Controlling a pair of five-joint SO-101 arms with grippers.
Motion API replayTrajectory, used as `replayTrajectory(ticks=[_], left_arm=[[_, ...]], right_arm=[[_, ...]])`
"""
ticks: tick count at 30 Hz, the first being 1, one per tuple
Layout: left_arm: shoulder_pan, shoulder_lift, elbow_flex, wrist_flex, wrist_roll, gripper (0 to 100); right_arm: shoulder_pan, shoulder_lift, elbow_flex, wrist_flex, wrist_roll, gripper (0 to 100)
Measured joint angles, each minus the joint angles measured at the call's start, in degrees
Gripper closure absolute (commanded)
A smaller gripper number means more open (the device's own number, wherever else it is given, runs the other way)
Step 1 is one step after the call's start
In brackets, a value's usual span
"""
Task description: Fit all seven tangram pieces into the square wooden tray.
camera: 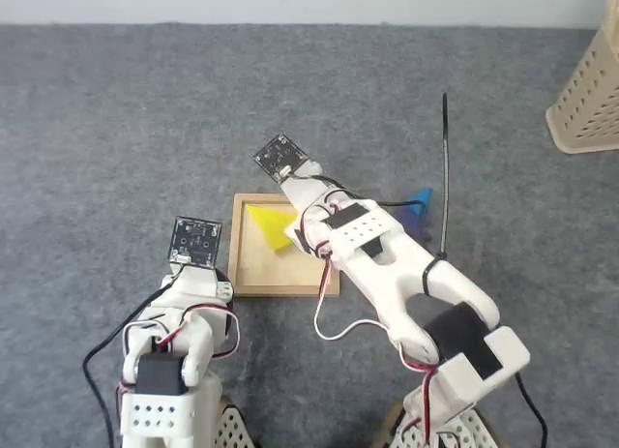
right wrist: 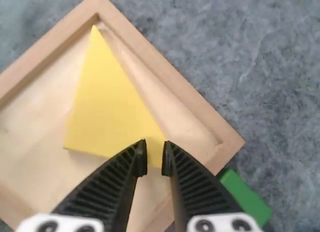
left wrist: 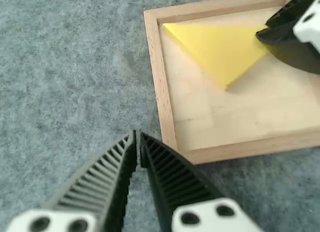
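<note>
The square wooden tray (camera: 253, 274) lies on the grey carpet with a yellow triangle (camera: 269, 225) flat in its far corner. My right gripper (right wrist: 154, 156) hangs over the triangle (right wrist: 107, 111) at its right corner, open by a narrow gap, fingertips just above the piece. The tray rim (right wrist: 165, 76) runs behind it. My left gripper (left wrist: 137, 138) is shut and holds nothing. It is over the carpet beside the tray's near corner (left wrist: 167, 137), and from there the yellow triangle (left wrist: 220, 46) and the right arm's black finger (left wrist: 295, 39) are visible.
A green piece (right wrist: 245, 197) lies on the carpet just outside the tray. A blue piece (camera: 420, 198) and a dark one (camera: 401, 212) lie beyond the right arm. A thin black rod (camera: 445, 167) stands there, and a beige basket (camera: 590, 90) sits far right.
</note>
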Motion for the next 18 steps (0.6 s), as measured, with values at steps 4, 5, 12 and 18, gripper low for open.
replayTrajectory(ticks=[4, 5, 12, 18], left_arm=[[0.0, 0.0, 0.0, 0.0, 0.0, 99], [0.0, 0.0, 0.0, 0.0, 0.0, 99], [0.0, 0.0, 0.0, 0.0, 0.0, 99], [0.0, 0.0, 0.0, 0.0, 0.0, 99]], right_arm=[[-0.1, -0.1, 0.0, 0.0, 0.4, 93.1], [-0.1, -0.1, 0.0, 0.0, 0.4, 93.1], [-0.1, -0.1, 0.0, 0.0, 0.5, 93.1], [1.2, 0.0, -0.5, 0.0, 0.5, 93.1]])
